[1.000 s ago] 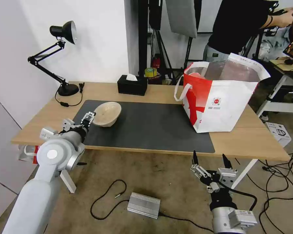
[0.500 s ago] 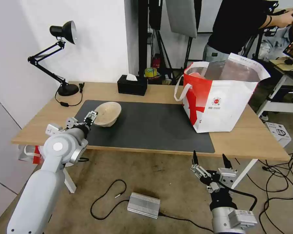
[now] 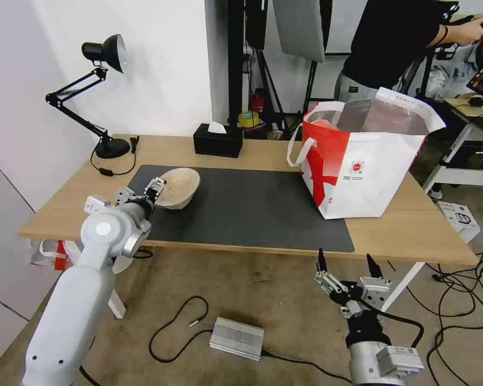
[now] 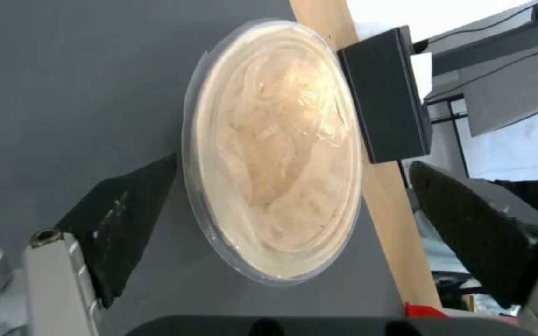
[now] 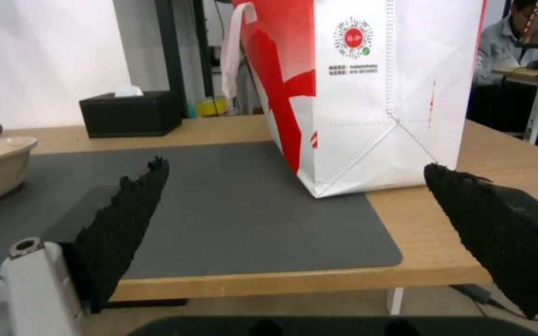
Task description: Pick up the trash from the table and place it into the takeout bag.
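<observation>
Head view: the left gripper (image 3: 156,188) hangs at the near rim of the beige bowl (image 3: 178,187), which sits on the dark grey mat (image 3: 241,209) of the table (image 3: 413,230), and the left wrist view shows its fingers (image 4: 126,219) spread wide with the bowl between them, one pad just beside the rim (contact cannot be told). Well to that gripper's right stands the takeout bag (image 3: 370,171), upright on the mat's far corner. The right gripper (image 3: 346,265) waits just in front of the table's front edge, above table height, with its fingers apart, the bag just ahead of it.

Large white takeout bag with red side panel (image 5: 369,93): small round red logo (image 5: 354,36), lines of tiny print beneath, not legible.
Readable words or numbers: none.
</observation>
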Controlling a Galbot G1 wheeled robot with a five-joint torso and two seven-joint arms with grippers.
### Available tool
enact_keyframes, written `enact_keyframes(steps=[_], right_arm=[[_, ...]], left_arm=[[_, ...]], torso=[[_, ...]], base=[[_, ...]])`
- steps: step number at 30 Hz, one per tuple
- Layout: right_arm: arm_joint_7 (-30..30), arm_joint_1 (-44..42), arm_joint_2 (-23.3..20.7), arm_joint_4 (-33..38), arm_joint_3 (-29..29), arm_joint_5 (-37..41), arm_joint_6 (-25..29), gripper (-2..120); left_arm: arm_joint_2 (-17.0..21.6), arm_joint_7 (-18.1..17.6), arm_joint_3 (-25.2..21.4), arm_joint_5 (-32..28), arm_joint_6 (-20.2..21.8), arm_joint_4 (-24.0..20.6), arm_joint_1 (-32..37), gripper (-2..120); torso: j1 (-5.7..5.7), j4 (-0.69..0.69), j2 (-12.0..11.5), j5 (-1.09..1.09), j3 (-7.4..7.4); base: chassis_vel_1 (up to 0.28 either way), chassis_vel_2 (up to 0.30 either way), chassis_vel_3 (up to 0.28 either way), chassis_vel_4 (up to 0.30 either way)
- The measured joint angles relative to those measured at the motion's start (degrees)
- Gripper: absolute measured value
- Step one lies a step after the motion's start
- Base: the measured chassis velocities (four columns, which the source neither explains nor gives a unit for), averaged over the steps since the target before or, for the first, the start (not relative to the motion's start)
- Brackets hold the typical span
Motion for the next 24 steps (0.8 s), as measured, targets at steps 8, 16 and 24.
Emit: enact_keyframes(steps=[8, 16, 24], right_arm=[[0.00, 0.00, 0.00, 0.00, 0.00, 0.00, 0.00, 100], [0.00, 0.00, 0.00, 0.00, 0.00, 0.00, 0.00, 100], [0.00, 0.00, 0.00, 0.00, 0.00, 0.00, 0.00, 100]], left_arm=[[-0.72, -0.33, 0.96, 0.68, 0.00, 2.64, -1.38, 100], [-0.69, -0.34, 0.80, 1.13, 0.05, 3.76, -1.31, 100], [-1.09, -0.33, 1.28, 1.33, 0.09, 4.45, -2.17, 100]], torso=[[0.00, 0.00, 0.00, 0.00, 0.00], [0.00, 0.00, 0.00, 0.00, 0.00], [0.00, 0.00, 0.00, 0.00, 0.00]], base=[[0.000, 0.000, 0.000, 0.000], [0.000, 0.000, 0.000, 0.000], [0.000, 0.000, 0.000, 0.000]])
